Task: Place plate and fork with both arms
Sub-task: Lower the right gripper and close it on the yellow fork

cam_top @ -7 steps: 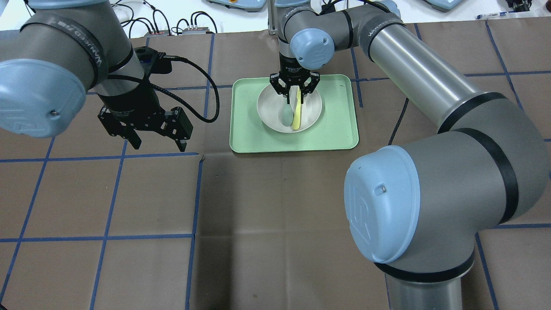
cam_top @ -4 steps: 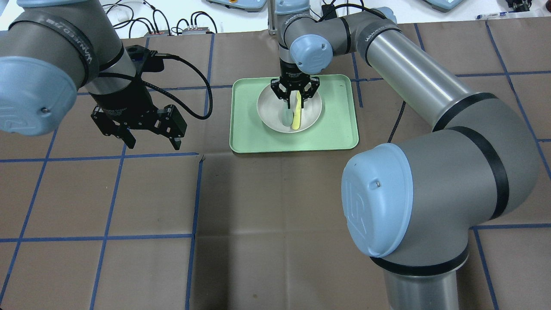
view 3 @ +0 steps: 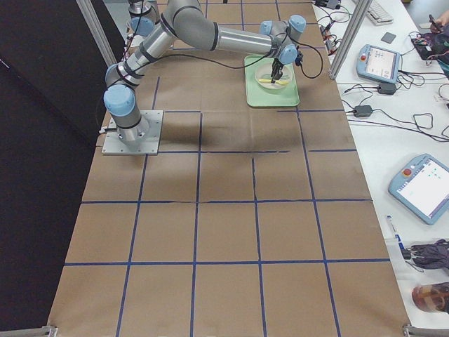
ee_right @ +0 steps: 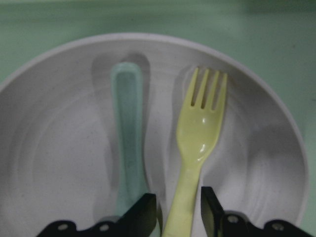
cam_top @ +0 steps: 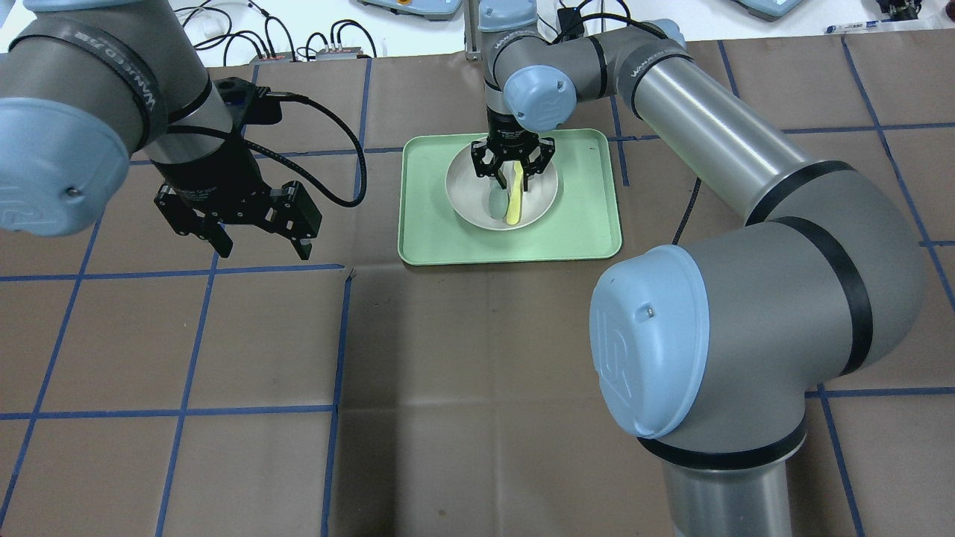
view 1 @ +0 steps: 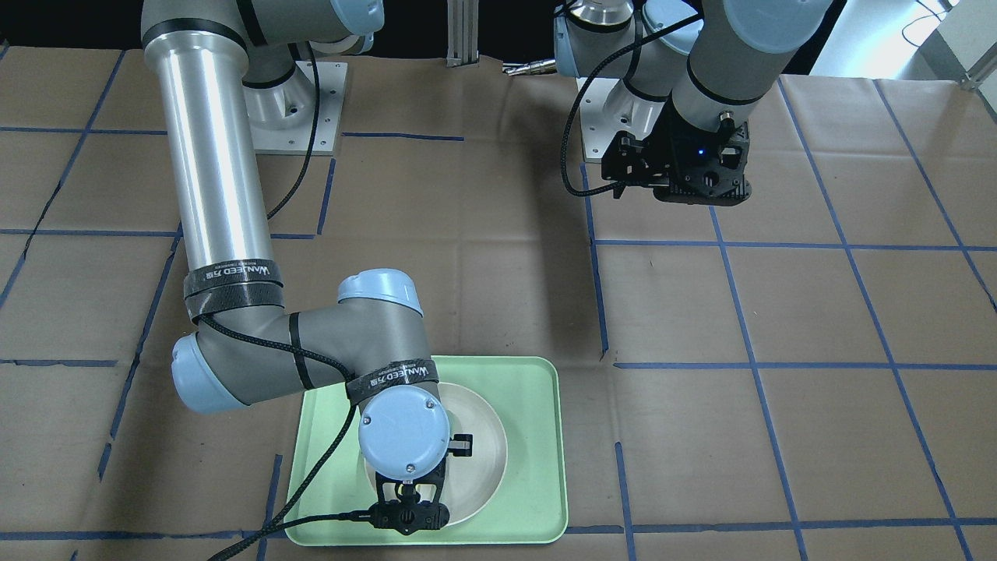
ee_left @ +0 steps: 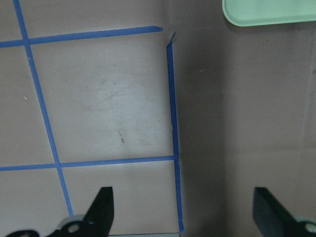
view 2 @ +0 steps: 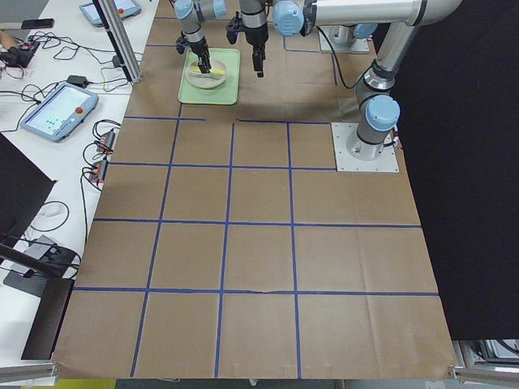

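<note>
The off-white plate [cam_top: 539,195] sits on the pale green tray [cam_top: 582,224]. In it lie the pale yellow fork [cam_top: 513,205] and, on its left, a grey-green spoon [cam_top: 495,203]. My right gripper [cam_top: 510,179] reaches down into the plate. In the right wrist view its jaws [ee_right: 178,212] stand narrowly apart on either side of the fork [ee_right: 202,123] handle, with a thin gap on each side. The spoon [ee_right: 129,123] runs beneath the left finger. My left gripper [cam_top: 264,248] is open and empty above the table, left of the tray.
The table is brown paper marked with blue tape squares. The tray's corner shows at the top right of the left wrist view [ee_left: 266,12]. Cables and control boxes [cam_top: 298,45] lie beyond the table's far edge.
My right gripper has lowered a little over the fork handle. My left gripper has drifted slightly to the left. The fork, spoon and plate have not moved.
</note>
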You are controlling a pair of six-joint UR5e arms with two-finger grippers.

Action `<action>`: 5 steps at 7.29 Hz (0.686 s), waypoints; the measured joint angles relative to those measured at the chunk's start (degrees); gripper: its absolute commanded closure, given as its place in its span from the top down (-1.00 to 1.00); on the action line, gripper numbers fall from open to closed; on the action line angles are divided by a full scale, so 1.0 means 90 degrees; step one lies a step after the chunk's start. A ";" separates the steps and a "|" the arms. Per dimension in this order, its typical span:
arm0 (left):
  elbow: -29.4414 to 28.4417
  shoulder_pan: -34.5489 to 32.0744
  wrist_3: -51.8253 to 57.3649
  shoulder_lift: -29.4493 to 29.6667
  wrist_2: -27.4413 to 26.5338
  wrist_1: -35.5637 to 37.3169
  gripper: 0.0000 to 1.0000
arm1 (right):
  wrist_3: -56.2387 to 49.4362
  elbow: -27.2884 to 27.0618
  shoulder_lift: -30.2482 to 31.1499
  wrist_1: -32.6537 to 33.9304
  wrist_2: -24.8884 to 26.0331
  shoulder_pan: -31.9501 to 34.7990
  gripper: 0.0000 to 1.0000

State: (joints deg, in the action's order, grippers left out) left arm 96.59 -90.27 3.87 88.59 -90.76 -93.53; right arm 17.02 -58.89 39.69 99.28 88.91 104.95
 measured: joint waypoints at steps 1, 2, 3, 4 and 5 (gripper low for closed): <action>0.0000 0.0000 0.0000 -0.0001 -0.0001 -0.0002 0.98 | 0.0002 0.0000 -0.0012 0.0021 0.0002 0.0000 -0.09; 0.0000 0.0001 0.0000 -0.0001 -0.0005 -0.0001 0.98 | 0.0003 0.0000 -0.0022 0.0029 0.0004 0.0000 -0.09; 0.0000 0.0001 0.0000 0.0000 -0.0009 -0.0001 0.98 | 0.0003 0.0004 -0.0033 0.0035 0.0004 -0.0001 -0.09; 0.0000 0.0001 0.0000 0.0000 -0.0010 -0.0005 0.98 | 0.0004 0.0007 -0.0050 0.0039 0.0004 0.0001 -0.09; 0.0000 0.0001 0.0000 -0.0002 -0.0007 -0.0007 0.98 | 0.0002 0.0012 -0.0067 0.0042 0.0004 0.0003 -0.09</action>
State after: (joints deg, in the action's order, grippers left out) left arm 96.59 -90.26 3.87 88.58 -90.82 -93.59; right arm 17.03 -58.78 39.09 99.65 88.95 104.97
